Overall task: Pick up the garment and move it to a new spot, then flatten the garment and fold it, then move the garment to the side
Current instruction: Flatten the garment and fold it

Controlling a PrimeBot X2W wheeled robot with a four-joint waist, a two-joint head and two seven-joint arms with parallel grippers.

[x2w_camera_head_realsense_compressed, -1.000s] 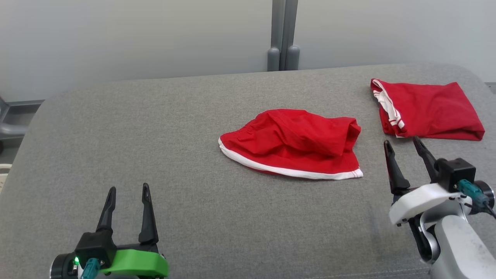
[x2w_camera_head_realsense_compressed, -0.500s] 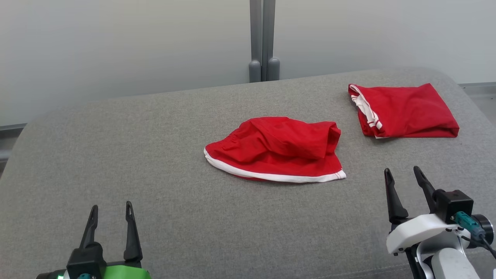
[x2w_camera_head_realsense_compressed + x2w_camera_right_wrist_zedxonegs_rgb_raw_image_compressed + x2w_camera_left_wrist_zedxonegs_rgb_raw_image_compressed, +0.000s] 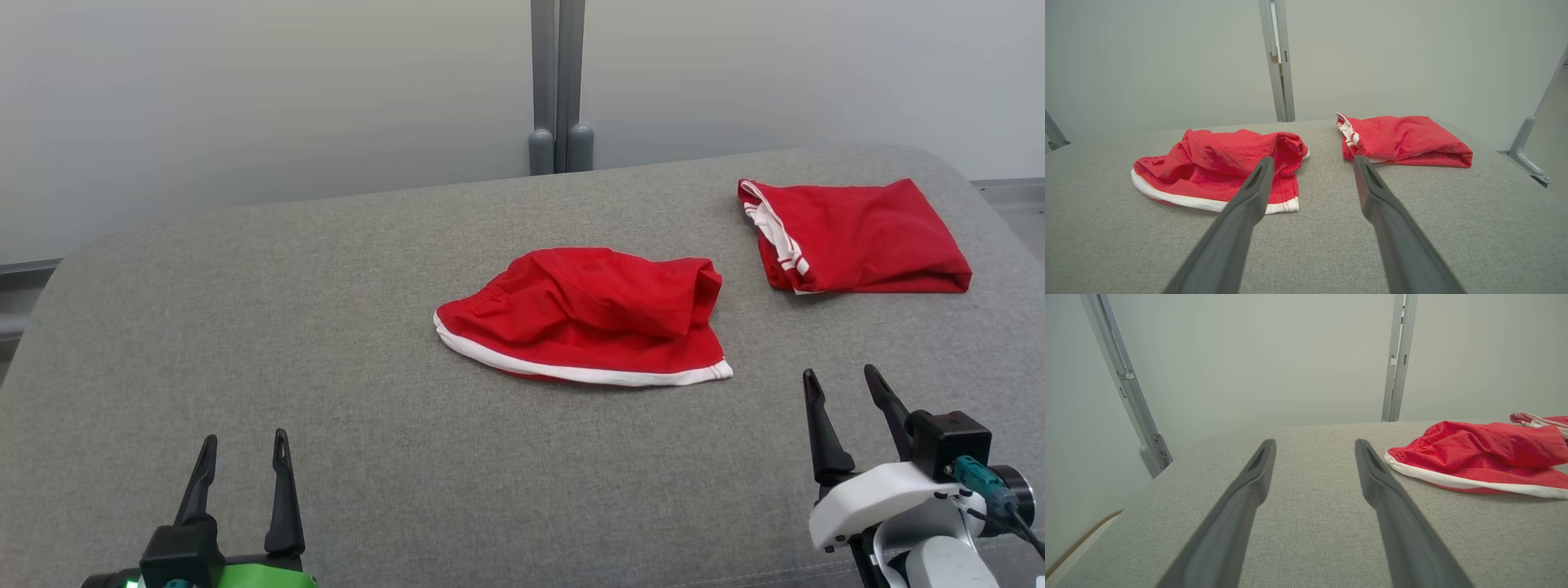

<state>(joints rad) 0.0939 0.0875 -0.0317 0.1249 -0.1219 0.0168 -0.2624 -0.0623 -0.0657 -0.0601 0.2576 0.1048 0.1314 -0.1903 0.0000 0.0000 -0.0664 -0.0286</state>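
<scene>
A crumpled red garment with a white hem (image 3: 584, 314) lies in the middle of the grey padded table (image 3: 326, 327); it also appears at the right of the left wrist view (image 3: 1478, 455) and left of centre in the right wrist view (image 3: 1220, 167). A second red garment, folded (image 3: 857, 237) (image 3: 1404, 141), rests at the far right. My left gripper (image 3: 243, 445) (image 3: 1314, 447) stands open near the front left, well clear of the cloth. My right gripper (image 3: 841, 380) (image 3: 1310, 163) is open at the front right, a short way in front of both garments, holding nothing.
A pale wall with a grey vertical post (image 3: 559, 82) stands right behind the table. The table's rounded edges fall away at the left (image 3: 49, 286) and right (image 3: 992, 196). Bare grey surface stretches across the left half and the front.
The right gripper has shifted a little, the left has barely moved, and both stayed open. The head camera shifted, so the whole scene moved in the picture; the garments themselves lie as before.
</scene>
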